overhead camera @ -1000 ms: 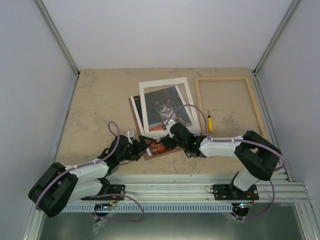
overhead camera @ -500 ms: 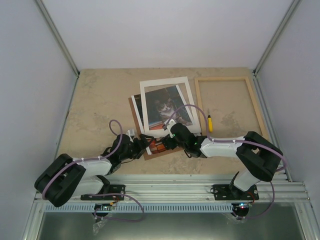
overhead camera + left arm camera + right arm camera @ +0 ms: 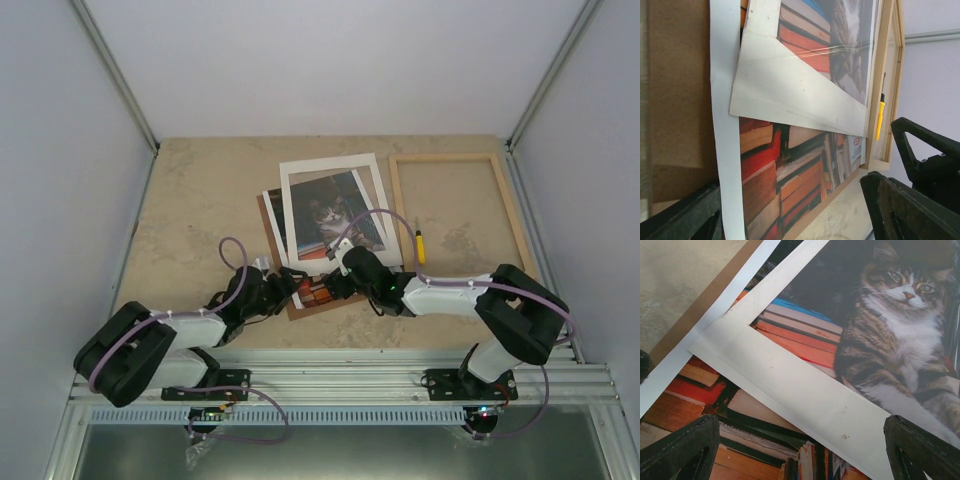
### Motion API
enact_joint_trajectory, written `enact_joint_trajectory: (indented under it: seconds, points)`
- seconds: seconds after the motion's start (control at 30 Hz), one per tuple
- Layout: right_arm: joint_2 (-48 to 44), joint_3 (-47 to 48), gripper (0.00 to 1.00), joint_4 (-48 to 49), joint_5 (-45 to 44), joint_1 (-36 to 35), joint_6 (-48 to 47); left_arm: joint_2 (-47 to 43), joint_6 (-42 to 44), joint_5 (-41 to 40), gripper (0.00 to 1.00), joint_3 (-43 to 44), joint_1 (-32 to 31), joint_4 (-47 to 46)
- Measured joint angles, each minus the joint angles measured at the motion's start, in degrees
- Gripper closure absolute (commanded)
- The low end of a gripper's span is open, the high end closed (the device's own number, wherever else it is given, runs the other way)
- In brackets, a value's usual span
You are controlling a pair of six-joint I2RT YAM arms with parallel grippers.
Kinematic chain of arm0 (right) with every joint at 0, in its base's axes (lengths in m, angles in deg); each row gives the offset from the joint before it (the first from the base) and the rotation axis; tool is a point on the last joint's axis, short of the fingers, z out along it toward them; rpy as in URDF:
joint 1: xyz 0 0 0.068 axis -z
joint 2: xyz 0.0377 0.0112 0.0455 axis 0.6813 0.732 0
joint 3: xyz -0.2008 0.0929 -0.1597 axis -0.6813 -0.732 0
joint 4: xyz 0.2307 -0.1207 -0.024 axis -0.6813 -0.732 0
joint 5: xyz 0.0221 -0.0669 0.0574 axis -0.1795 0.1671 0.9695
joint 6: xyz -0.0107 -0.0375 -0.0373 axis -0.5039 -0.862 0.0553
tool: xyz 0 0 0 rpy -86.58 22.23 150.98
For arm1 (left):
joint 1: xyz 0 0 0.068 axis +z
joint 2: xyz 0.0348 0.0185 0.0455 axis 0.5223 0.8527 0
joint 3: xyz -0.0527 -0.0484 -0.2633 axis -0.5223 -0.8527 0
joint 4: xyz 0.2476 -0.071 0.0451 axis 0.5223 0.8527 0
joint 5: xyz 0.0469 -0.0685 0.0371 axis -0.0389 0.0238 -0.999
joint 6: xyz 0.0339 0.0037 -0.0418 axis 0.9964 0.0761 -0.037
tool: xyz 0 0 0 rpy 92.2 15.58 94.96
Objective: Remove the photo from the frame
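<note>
The photo (image 3: 330, 217), a cat among orange-red books, lies on the brown backing board (image 3: 272, 238), outside the frame. A white mat (image 3: 300, 172) lies askew on top of it. The empty pale wood frame (image 3: 455, 157) lies flat to the right. My left gripper (image 3: 289, 284) is open at the photo's near left corner; in the left wrist view (image 3: 795, 220) its jaws straddle the book part of the photo (image 3: 790, 175). My right gripper (image 3: 335, 281) is open over the photo's near edge; the right wrist view (image 3: 800, 455) shows the cat (image 3: 890, 325) and the mat (image 3: 805, 395).
A small yellow tool (image 3: 420, 245) lies inside the frame's opening, by its left bar; it also shows in the left wrist view (image 3: 880, 117). The two grippers sit close together, facing each other. Grey walls enclose the beige table (image 3: 190, 210) on three sides.
My left arm has folded in and its gripper has edged right, towards the photo's near corner. The right arm and the sheets have hardly moved.
</note>
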Motion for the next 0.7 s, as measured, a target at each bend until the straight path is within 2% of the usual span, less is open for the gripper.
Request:
enact_joint_trajectory:
  seconds: [0.43, 0.7]
  points:
    - [-0.85, -0.72, 0.10, 0.68, -0.15, 0.00, 0.24, 8.76, 0.04, 0.15, 0.36, 2.25, 0.00, -6.69]
    - [-0.98, -0.76, 0.10, 0.83, -0.20, 0.00, 0.24, 11.61, 0.63, -0.04, 0.68, 2.78, 0.00, -7.78]
